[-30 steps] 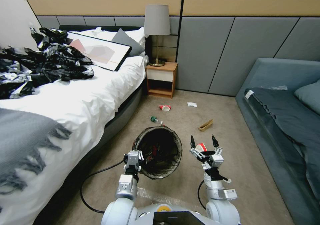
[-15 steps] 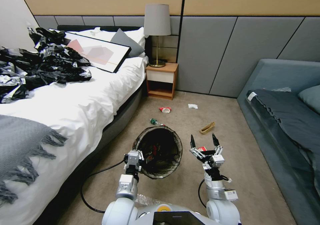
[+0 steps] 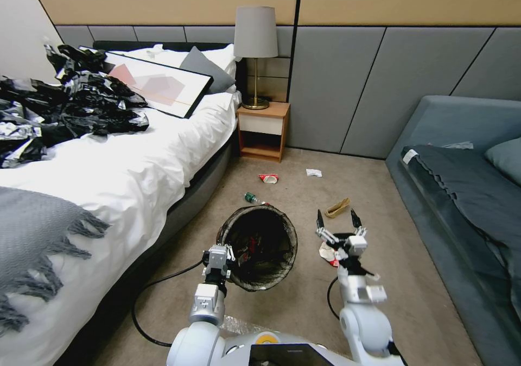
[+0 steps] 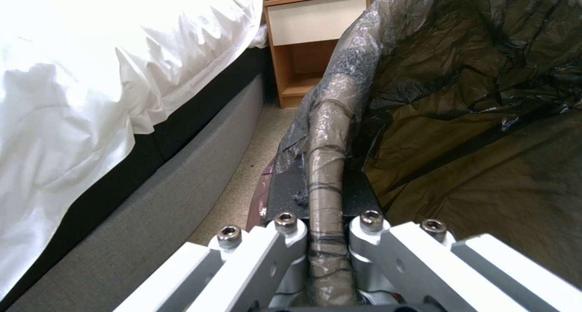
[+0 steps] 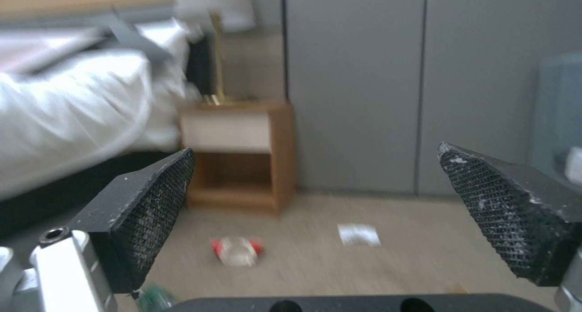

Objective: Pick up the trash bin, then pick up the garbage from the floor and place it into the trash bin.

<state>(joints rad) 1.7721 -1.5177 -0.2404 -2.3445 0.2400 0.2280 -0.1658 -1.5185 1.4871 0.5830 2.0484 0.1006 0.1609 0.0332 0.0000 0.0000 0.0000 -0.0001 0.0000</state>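
Beige carpet [image 3: 282,306]: red-white wrapper [image 3: 268,178], white tissue [image 3: 313,172], small bottle [image 3: 251,197], brown paper [image 3: 337,208].

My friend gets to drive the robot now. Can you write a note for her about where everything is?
Left gripper: shut on the bin rim, holding it beside the bed.
Right gripper: open, empty, above a red-and-white wrapper on the floor.
Done: bin picked up; some litter shows inside.
Left on the floor: that wrapper, a small bottle, another red-and-white wrapper, a white tissue, a brown paper piece.
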